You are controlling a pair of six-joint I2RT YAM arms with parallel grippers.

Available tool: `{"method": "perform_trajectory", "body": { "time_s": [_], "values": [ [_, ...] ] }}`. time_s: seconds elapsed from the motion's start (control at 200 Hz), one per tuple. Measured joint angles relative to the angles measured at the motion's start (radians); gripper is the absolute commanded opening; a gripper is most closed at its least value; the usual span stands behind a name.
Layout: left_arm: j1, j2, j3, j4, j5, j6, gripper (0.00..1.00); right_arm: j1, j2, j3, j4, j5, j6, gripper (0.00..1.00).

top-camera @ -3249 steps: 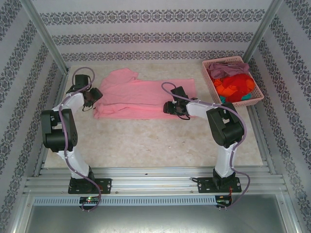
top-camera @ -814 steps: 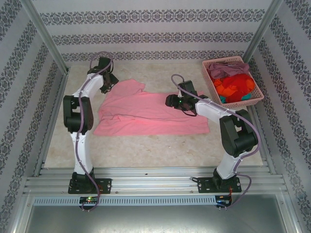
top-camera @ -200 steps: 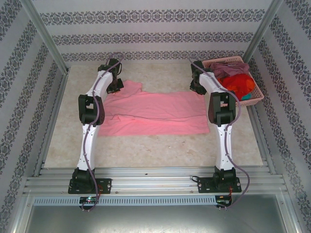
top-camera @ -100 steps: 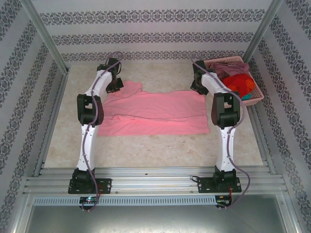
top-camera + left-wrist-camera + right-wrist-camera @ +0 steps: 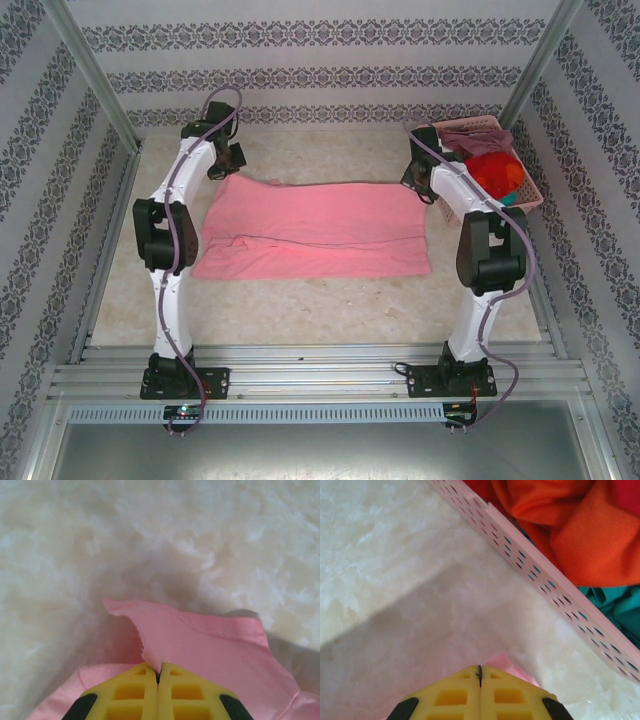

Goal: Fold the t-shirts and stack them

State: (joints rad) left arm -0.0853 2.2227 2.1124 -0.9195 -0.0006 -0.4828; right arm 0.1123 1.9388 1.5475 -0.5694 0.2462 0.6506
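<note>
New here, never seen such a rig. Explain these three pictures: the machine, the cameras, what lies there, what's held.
Two robot arms are bolted to a table, each ending in a two-finger gripper. The wide picture looks down from above and behind; the other two come from wrist cameras, yellow fingers at the bottom. A light pink t-shirt lies spread on it. The left gripper is shut on its far left corner, the right gripper on its far right corner, beside a pink basket of more shirts.
</note>
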Motion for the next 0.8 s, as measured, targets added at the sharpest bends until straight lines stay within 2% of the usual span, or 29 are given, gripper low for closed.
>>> {"method": "perform_trajectory", "body": {
  "time_s": [0.37,0.804],
  "values": [
    [0.0,-0.346,-0.496,0.132,0.019,-0.038,0.0,0.008,-0.157,-0.17,0.039,-0.001,-0.029,0.0],
    [0.0,-0.571,-0.747,0.155,0.031,-0.071,0.0,0.01,-0.243,-0.276,0.039,-0.011,-0.053,0.0]
  ]
}}
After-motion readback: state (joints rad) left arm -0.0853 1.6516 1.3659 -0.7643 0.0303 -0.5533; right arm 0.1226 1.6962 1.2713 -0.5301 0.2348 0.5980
